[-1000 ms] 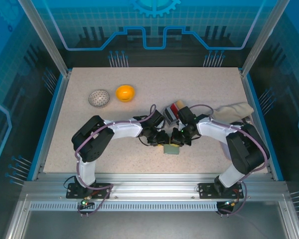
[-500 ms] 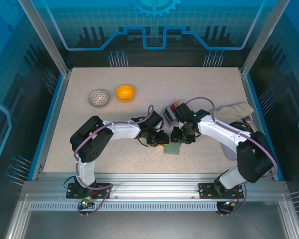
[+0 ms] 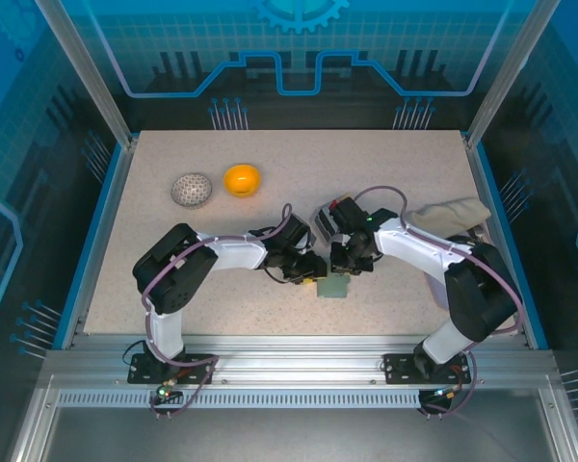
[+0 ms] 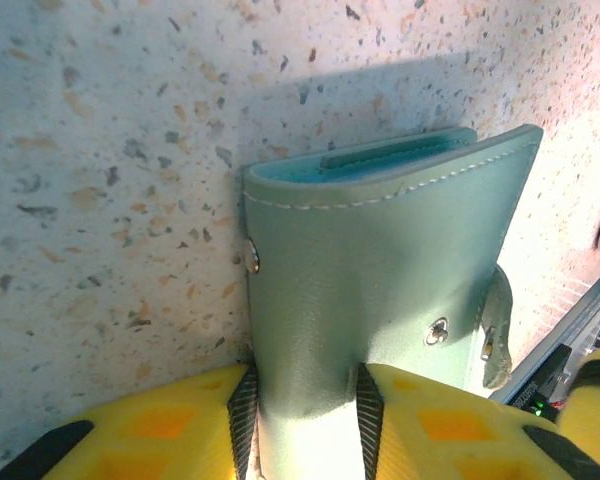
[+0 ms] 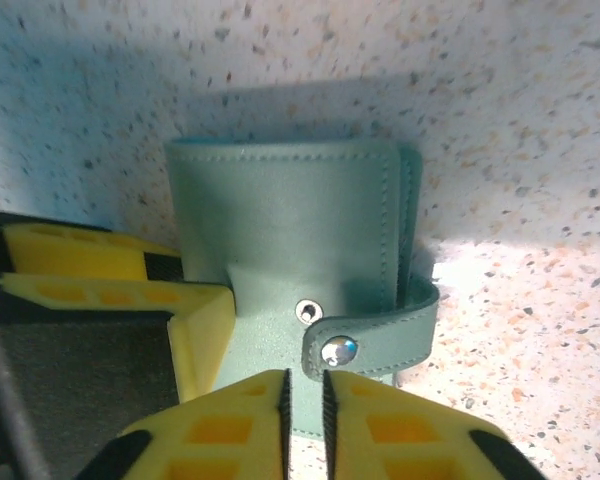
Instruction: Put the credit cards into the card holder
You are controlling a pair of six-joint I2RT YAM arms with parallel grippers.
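The card holder, a grey-green wallet, lies folded on the table between both arms. In the left wrist view my left gripper is shut on the card holder, with blue-grey pockets showing at its far edge. In the top view my left gripper sits left of it and my right gripper just above it. My right gripper has its pads almost together right below the snap tab. I cannot tell if the tab's tip is pinched. The credit cards, red, black and white, lie stacked behind the right gripper.
An orange bowl and a patterned grey bowl rest at the back left. A beige cloth lies at the right, partly under the right arm. The left gripper's yellow finger crowds the right wrist view.
My right gripper opened briefly and is closing again at the snap tab, and its arm shifted slightly back. My left gripper keeps its hold on the card holder, which has stayed in place.
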